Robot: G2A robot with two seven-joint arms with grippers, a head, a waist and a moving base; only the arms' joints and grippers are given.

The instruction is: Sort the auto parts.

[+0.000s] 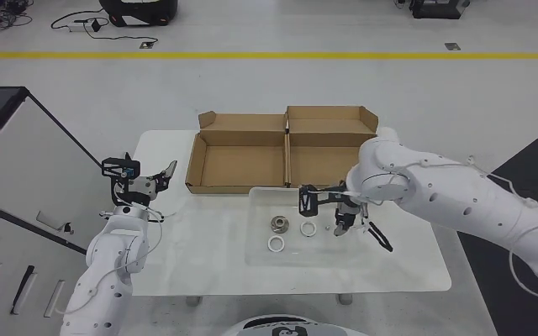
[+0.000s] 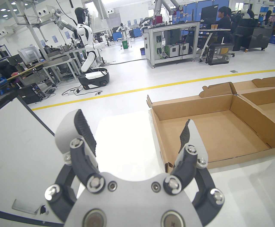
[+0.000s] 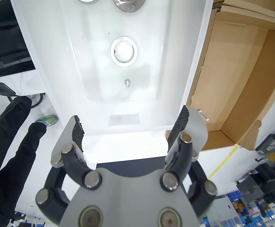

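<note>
A white tray (image 1: 261, 210) lies mid-table and holds a metal flange (image 1: 279, 223), a white ring (image 1: 275, 244), a second ring (image 1: 308, 228) and a small bolt (image 3: 127, 82). My right gripper (image 1: 360, 228) hangs open over the tray's right end with nothing between its fingers. In the right wrist view that gripper (image 3: 131, 126) stands short of the bolt, the steel ring (image 3: 124, 50) and the flange (image 3: 128, 4). My left gripper (image 1: 160, 178) is open and holds nothing at the table's left edge, beside the left cardboard box (image 2: 214, 133).
Two open cardboard boxes (image 1: 239, 164) (image 1: 324, 164) stand side by side behind the tray. A small metal pin (image 3: 203, 115) lies in the right box (image 3: 232, 86). A dark-framed panel (image 1: 34, 160) leans off the table's left side.
</note>
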